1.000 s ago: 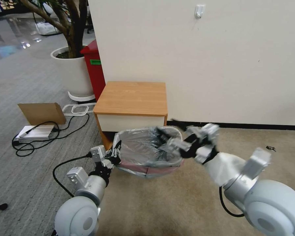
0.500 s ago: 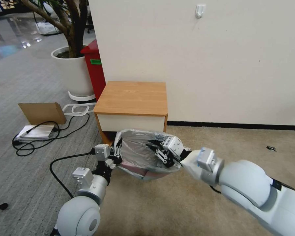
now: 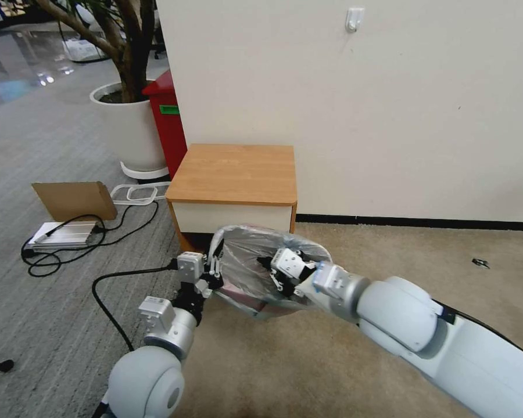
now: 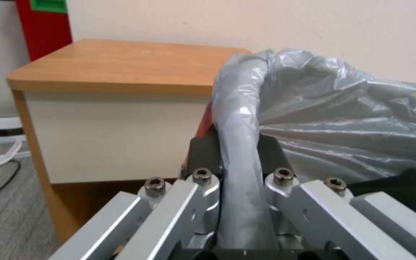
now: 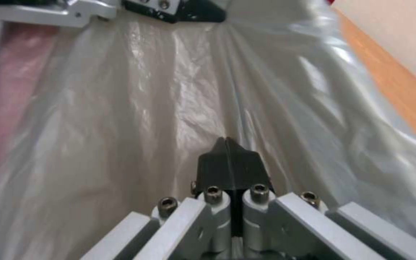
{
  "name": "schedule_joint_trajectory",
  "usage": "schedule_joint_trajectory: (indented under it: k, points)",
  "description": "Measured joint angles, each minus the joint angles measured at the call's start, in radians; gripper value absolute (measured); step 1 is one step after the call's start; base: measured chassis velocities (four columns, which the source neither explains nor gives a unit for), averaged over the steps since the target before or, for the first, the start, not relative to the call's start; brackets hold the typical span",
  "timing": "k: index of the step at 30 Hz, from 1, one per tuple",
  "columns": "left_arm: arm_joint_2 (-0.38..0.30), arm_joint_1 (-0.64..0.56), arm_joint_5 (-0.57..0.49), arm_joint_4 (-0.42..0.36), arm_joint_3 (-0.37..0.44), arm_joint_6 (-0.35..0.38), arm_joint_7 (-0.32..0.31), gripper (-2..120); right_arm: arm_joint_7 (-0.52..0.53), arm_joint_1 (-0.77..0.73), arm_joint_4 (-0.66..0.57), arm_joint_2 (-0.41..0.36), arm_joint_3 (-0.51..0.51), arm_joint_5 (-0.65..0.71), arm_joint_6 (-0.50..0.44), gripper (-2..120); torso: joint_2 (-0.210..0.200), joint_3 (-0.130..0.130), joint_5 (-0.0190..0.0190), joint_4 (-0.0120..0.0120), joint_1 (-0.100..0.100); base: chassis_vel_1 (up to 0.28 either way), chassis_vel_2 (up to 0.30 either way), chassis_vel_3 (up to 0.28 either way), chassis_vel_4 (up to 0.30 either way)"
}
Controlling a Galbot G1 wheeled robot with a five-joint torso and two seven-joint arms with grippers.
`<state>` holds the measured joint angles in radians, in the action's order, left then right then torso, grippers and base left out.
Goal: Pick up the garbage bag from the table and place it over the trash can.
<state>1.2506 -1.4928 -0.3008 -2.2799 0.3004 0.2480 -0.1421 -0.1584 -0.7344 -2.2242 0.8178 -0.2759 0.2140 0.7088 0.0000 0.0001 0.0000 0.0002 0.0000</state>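
Note:
The grey crinkly garbage bag point(image 3: 250, 261) is spread over the trash can, which is held up off the floor in front of the table point(image 3: 233, 173) and is hidden under the plastic. A pink-red band point(image 3: 238, 292) runs around the bag's lower outside. My left gripper point(image 3: 215, 270) is shut on the bag-covered rim at the can's left side; the left wrist view shows the wrapped rim point(image 4: 239, 108) between the fingers of this gripper point(image 4: 237, 144). My right gripper point(image 3: 265, 267) reaches inside the bag's opening. Its fingertips are shut together point(image 5: 227, 144) against the inner plastic point(image 5: 145, 108), holding nothing.
A tall red bin point(image 3: 165, 122) and a large white planter point(image 3: 131, 125) stand to the left of the table by the wall. Cardboard point(image 3: 74, 200), a metal box point(image 3: 58, 235) and cables lie on the floor at left. Open carpet point(image 3: 418, 255) lies to the right.
My right arm swung in from the right and pushed its open gripper down into the bag's opening, then shut it. The left gripper shifted slightly up and right with the rim.

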Motion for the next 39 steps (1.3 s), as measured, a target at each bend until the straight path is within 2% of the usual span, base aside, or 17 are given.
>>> schedule_joint_trajectory:
  k: [3, 12, 27, 39]
  points:
    - [0.007, -0.002, 0.018, -0.003, -0.014, -0.002, 0.008, 7, 0.002, 0.031, 0.024, 0.005, -0.051, -0.029, 0.002, 0, 0.000, 0.000, 0.0000, -0.0002, 0.000, 0.000, 0.000, 0.000, 0.000]
    - [0.021, -0.004, 0.043, -0.008, -0.035, -0.006, 0.022, 7, 0.005, 0.049, 0.096, 0.002, -0.071, -0.072, 0.001, 0, 0.000, 0.000, 0.0001, -0.0002, 0.000, 0.000, 0.000, 0.000, 0.000]
    - [0.024, -0.005, 0.078, -0.023, -0.043, -0.020, 0.053, 7, 0.048, 0.089, 0.191, 0.013, -0.154, -0.071, 0.000, 0, 0.000, 0.000, 0.0000, -0.0002, 0.000, 0.000, 0.000, 0.000, 0.000]
    - [0.030, -0.008, 0.138, -0.031, -0.050, -0.042, 0.089, 7, 0.119, 0.091, 0.231, 0.022, -0.175, -0.038, -0.001, 0, 0.000, 0.000, 0.0001, -0.0002, 0.000, 0.000, 0.000, 0.000, 0.000]
